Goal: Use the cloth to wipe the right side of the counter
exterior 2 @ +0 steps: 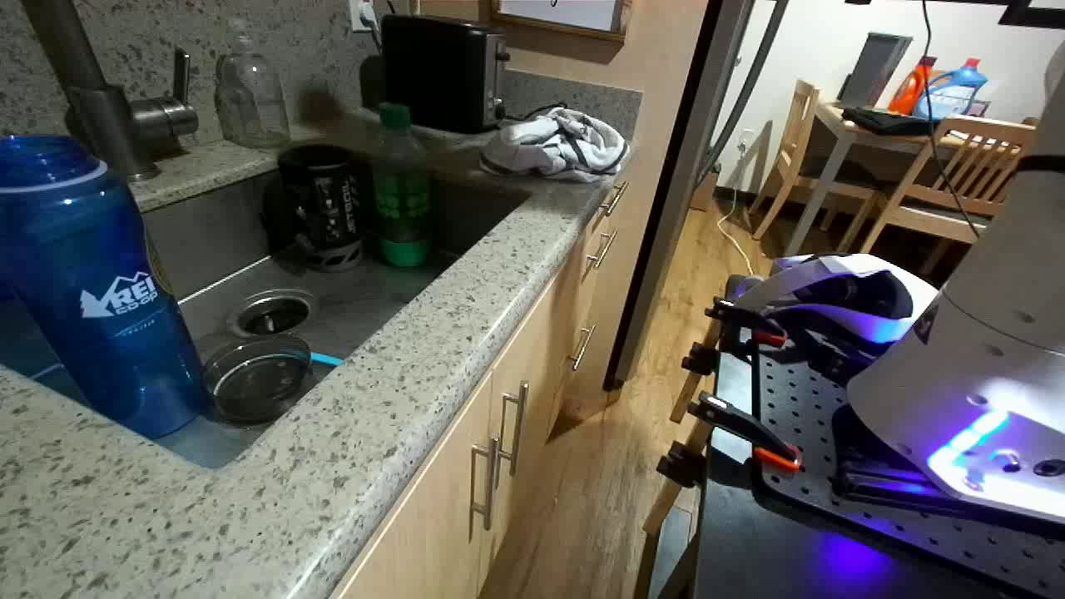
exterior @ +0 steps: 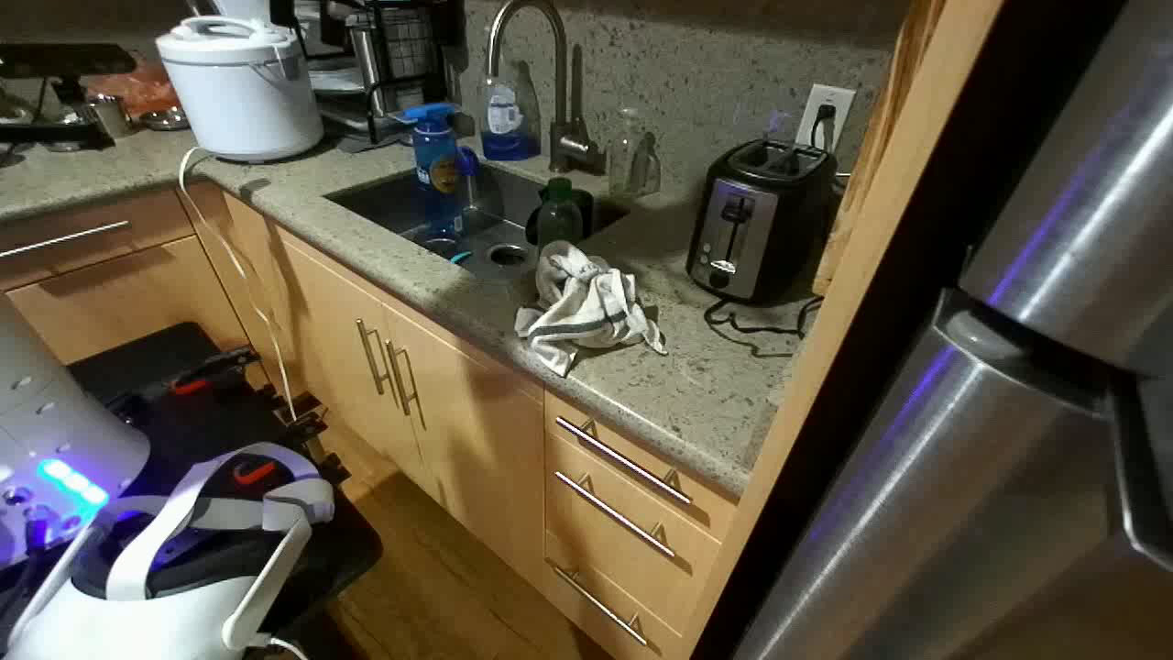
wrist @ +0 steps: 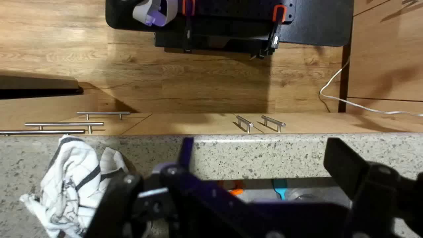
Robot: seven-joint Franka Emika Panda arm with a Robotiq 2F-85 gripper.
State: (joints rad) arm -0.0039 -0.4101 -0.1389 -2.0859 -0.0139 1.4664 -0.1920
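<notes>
Striped white cloth [exterior: 594, 307], crumpled, on speckled counter [exterior: 701, 394]

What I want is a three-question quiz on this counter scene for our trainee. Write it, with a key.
1. Multiple choice: the cloth is patterned with (A) red dots, (B) dark stripes or (C) green checks?
2. True or false: in the wrist view, the fingers stand apart.
3. Fill the gap: the green bottle stands in the (blank).
Key: 1. B; 2. True; 3. sink.

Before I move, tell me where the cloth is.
In an exterior view, the cloth lies crumpled on the counter at the right end of the sink, left of the toaster.
</notes>
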